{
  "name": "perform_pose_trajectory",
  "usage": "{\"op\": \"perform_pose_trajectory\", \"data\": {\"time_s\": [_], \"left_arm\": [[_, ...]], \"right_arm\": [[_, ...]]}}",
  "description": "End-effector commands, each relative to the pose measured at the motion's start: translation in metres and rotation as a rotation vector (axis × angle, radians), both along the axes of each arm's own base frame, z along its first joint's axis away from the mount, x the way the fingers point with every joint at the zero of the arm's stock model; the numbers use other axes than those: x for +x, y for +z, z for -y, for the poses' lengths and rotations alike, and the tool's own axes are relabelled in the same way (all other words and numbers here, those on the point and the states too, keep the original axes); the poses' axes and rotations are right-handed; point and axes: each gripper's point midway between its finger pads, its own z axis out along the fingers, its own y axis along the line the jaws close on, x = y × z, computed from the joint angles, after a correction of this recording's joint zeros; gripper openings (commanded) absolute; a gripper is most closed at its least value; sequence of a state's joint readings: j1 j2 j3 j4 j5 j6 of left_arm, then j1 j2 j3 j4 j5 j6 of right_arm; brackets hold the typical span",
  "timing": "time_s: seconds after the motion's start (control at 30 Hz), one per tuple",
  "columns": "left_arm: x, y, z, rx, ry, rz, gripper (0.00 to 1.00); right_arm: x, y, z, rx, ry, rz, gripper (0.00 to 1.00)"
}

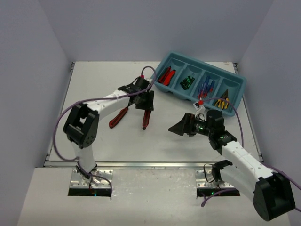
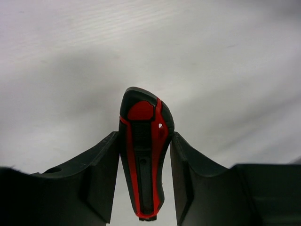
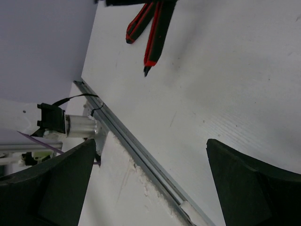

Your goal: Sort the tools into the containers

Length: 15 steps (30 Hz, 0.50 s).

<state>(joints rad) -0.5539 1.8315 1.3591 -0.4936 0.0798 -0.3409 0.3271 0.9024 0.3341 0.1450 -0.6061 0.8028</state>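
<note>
Two red-and-black utility knives left of the table's (image 1: 94, 84) middle, ends toward the near edge — one pinched between the fingers (image 2: 101, 179) of the left gripper (image 1: 145, 107), pads pressed against both its sides. Lifted off the surface. Toward the far right corner, set at a slant, the teal tray (image 1: 239, 94): from its left end, another red pair (image 1: 166, 75), black-and-green screwdrivers (image 1: 187, 82), blue-and-red screwdrivers (image 1: 206, 88), yellow-and-black pliers (image 1: 222, 103), one kind to each compartment. Right gripper (image 1: 175, 128) spread wide, holding nothing, over the table right of centre, pointed toward the knives. Underneath, a matte white top with a metal rail (image 3: 136, 150) along the near edge — around it, plain pale lilac-grey walls (image 1: 28, 70) on three sides.
</note>
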Motion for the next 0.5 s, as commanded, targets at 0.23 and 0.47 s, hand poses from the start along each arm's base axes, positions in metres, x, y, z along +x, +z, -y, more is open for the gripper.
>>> {"op": "perform_pose_trajectory", "data": {"time_s": [0.23,0.47], "left_arm": [[-0.048,0.129,0.068,-0.607,0.157,0.164,0.00],[-0.060,0.134,0.069,-0.630,0.147,0.162,0.00]], "right_arm": [[0.041,0.038,-0.046,-0.005,0.000,0.116,0.83],[0.048,0.036,-0.072,0.023,0.054,0.097,0.56]]}}
